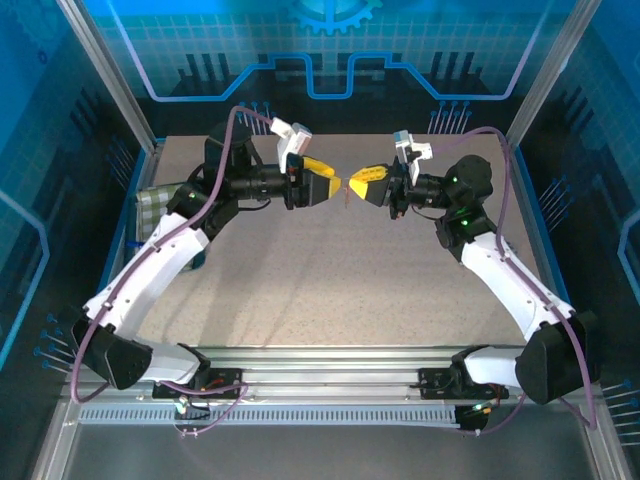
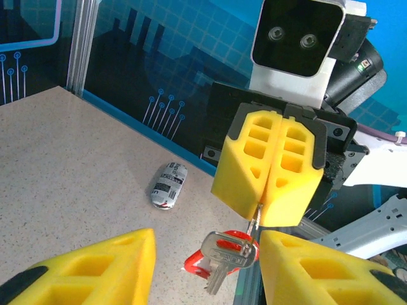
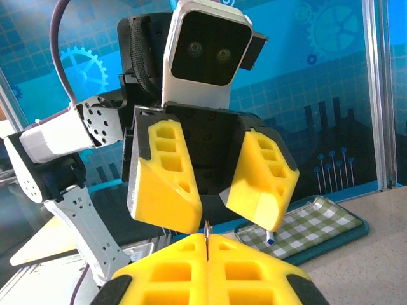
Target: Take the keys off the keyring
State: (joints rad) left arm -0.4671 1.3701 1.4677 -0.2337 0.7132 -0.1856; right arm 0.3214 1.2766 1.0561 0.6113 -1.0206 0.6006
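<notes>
Yellow and blocky, the fingers (image 2: 95, 267) of the left gripper (image 2: 208, 236) are standing spread apart at the bottom of the left wrist view, gripping nothing. Just beyond the gap between them, a small grey metal key (image 2: 222, 257) is hanging in the air above the speckled tabletop (image 2: 76, 159). Its shaft is pointing down, and a red loop (image 2: 198, 264) is showing behind its head. Any stamping on the key is too small to make out.

A thin metal wire (image 2: 257, 222) is running up from the key's head into the right gripper (image 2: 262, 215). Its two yellow fingers are pressing tightly together and pinching that wire at their tips. In the right wrist view the wire is showing as a bright sliver in the seam between the pressed fingers, with the left gripper facing it, fingers parted.

Further back on the tabletop, well apart from the key, a small crumpled packet (image 2: 168, 185) is lying on its side. It is carrying black-and-white print, but the lettering is too small to read.

From overhead, the two grippers are meeting tip to tip above the far middle of the tabletop, with the key hanging between them. A green-and-white checked cloth (image 3: 305, 229) is lying in a dark tray (image 3: 356, 223) at the far left edge. Beyond it, the back wall (image 1: 330, 40) is displaying blue circuit-line and gear graphics.
</notes>
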